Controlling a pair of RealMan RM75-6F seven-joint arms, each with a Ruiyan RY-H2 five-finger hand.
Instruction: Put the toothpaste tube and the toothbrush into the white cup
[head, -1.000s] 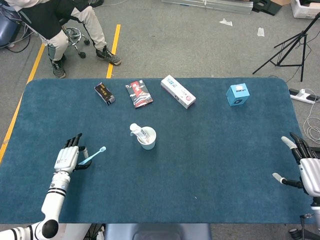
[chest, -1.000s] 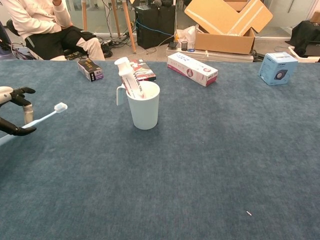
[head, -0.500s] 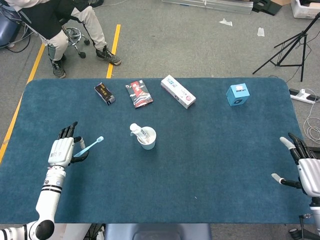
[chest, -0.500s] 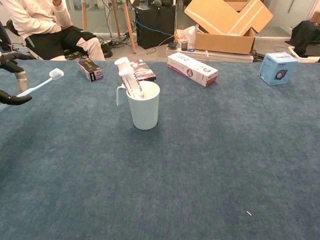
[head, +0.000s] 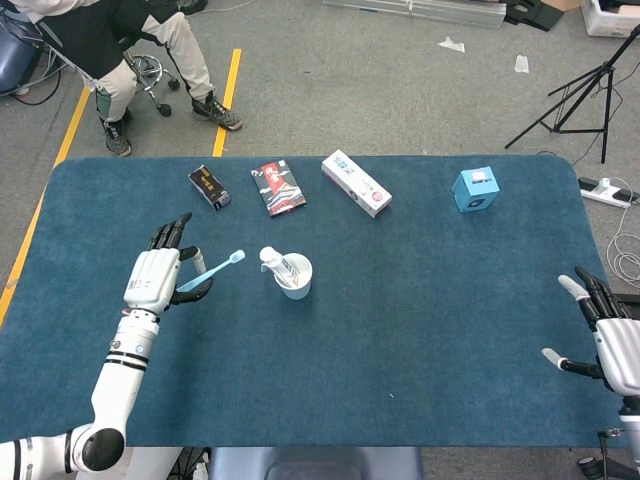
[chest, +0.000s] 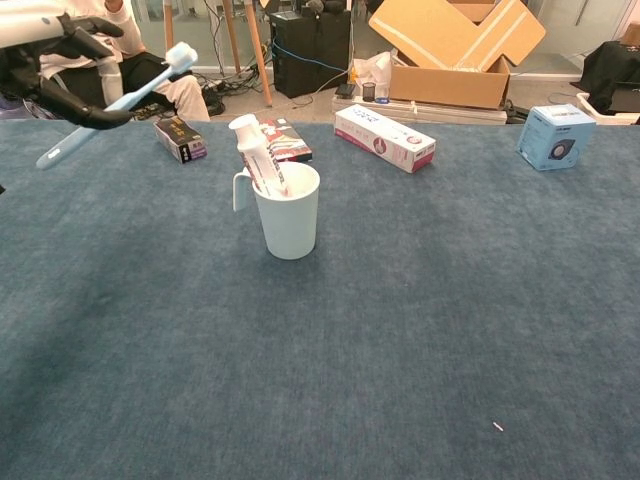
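The white cup (head: 296, 279) (chest: 289, 213) stands near the middle of the blue table. A toothpaste tube (head: 274, 262) (chest: 254, 152) sticks up out of it, cap on top. My left hand (head: 160, 280) (chest: 62, 58) is raised to the left of the cup and pinches a light blue toothbrush (head: 212, 272) (chest: 116, 103), whose bristle end points up and toward the cup. My right hand (head: 612, 342) hovers open near the table's right edge, holding nothing; the chest view does not show it.
Along the far side lie a small dark box (head: 209, 187), a red and black packet (head: 278, 187), a white toothpaste carton (head: 356, 183) and a blue cube box (head: 475, 189). A seated person (head: 120, 40) is beyond the far left corner.
My left hand has lifted the toothbrush up and carried it to the right, closer to the cup. The right hand has barely moved.
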